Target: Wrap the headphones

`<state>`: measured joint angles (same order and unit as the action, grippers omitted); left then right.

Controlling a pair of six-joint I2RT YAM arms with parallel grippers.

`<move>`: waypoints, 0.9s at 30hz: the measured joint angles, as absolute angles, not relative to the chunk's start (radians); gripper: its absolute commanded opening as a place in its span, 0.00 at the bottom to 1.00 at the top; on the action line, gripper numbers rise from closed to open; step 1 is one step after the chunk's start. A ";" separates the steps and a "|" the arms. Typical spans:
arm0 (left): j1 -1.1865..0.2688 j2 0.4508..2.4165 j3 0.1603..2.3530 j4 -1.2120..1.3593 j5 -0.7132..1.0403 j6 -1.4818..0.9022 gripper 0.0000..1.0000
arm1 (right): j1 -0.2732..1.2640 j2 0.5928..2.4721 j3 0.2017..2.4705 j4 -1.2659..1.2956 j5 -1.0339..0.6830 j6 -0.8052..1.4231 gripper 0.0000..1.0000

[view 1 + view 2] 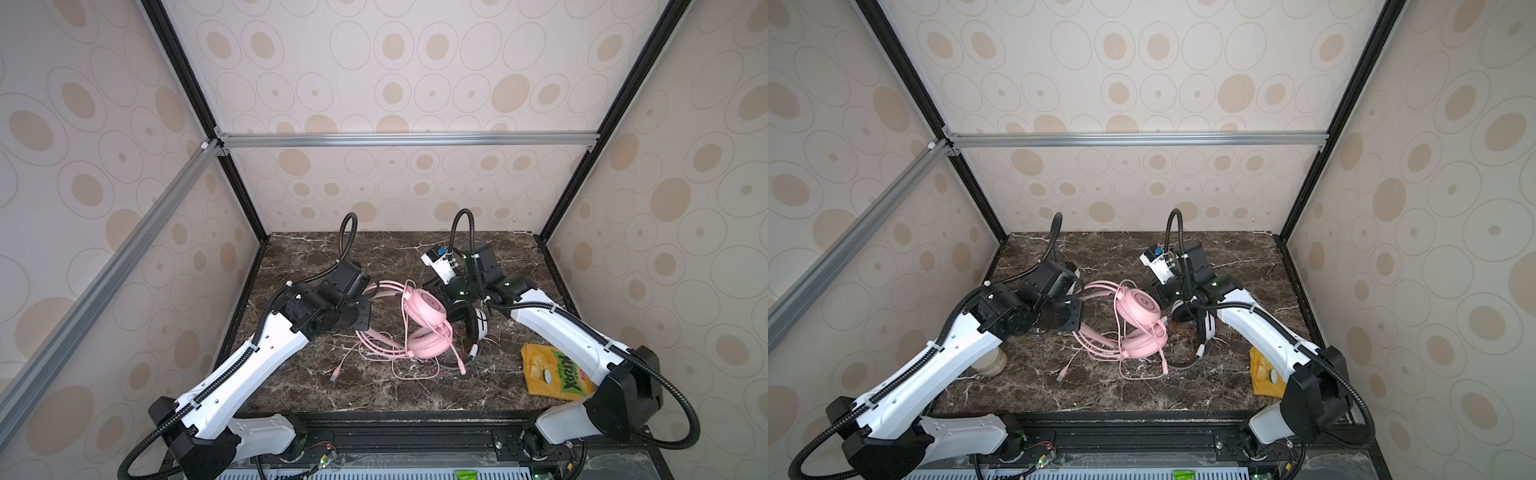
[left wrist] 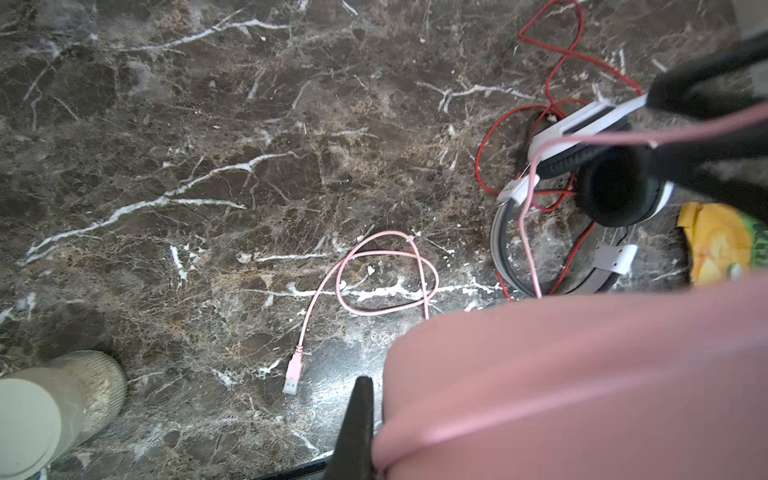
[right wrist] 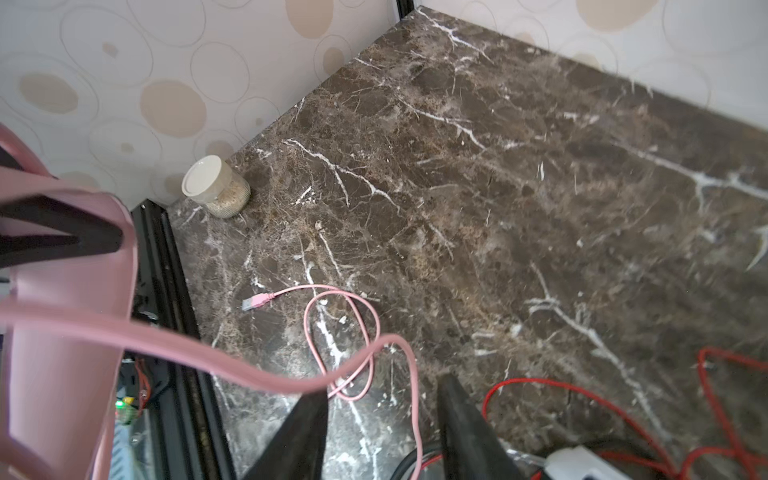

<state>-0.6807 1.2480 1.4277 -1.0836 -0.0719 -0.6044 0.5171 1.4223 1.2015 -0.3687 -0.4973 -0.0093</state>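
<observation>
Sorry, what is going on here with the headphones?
The left gripper is shut on the headband of the pink headset. The right gripper stands open, with the pink cable running between its fingers. The plug end lies loose on the table, so the cable is only partly wrapped. The white-and-black headset lies beside, its red cable spread out.

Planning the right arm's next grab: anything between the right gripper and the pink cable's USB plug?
Nothing solid. In the right wrist view the open right gripper faces the USB plug across bare marble tabletop; only the pink cable's own slack hangs between its jaws and loops along the way.
</observation>
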 measured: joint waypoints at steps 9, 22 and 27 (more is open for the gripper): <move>-0.527 1.270 1.563 -1.089 -0.023 -0.619 0.00 | 0.458 1.062 0.939 -0.366 -0.501 0.071 0.62; -0.425 1.341 1.726 -1.105 0.005 -0.614 0.00 | 0.467 1.032 0.745 -0.295 -0.519 0.266 0.60; -0.421 1.350 1.726 -1.105 0.024 -0.613 0.00 | 0.484 1.166 0.765 -0.241 -0.518 0.279 0.60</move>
<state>-0.4213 1.3502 1.7260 -1.1049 0.0242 -0.6128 0.4839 1.1660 0.7650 -0.2405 -0.5179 0.2794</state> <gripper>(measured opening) 0.084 0.603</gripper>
